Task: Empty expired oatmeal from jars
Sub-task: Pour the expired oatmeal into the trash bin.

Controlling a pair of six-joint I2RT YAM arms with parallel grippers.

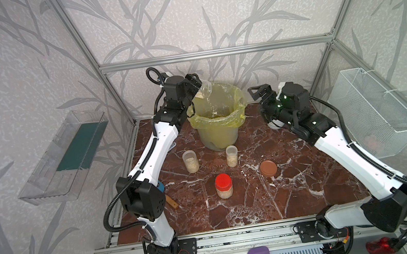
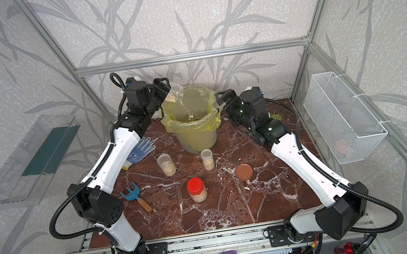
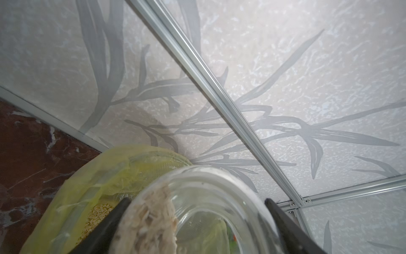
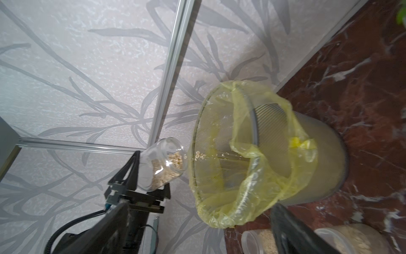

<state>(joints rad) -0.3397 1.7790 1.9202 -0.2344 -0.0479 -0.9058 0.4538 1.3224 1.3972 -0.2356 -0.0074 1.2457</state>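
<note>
A tilted, lidless jar (image 1: pixel 205 89) is clamped in the left end effector (image 1: pixel 195 87) above the bin (image 1: pixel 220 130), oatmeal (image 4: pixel 173 162) being poured in, while the right end effector (image 1: pixel 259 92) is held wide open, empty; flakes could be scattered onto the desk (image 1: pixel 235 209) if the mouth is swung past the rim.

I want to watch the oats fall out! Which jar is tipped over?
The clear glass jar in the left tool, tilted mouth-down over the yellow-bagged bin. The red-lidded jar and two clear jars behind it stand upright.
</note>
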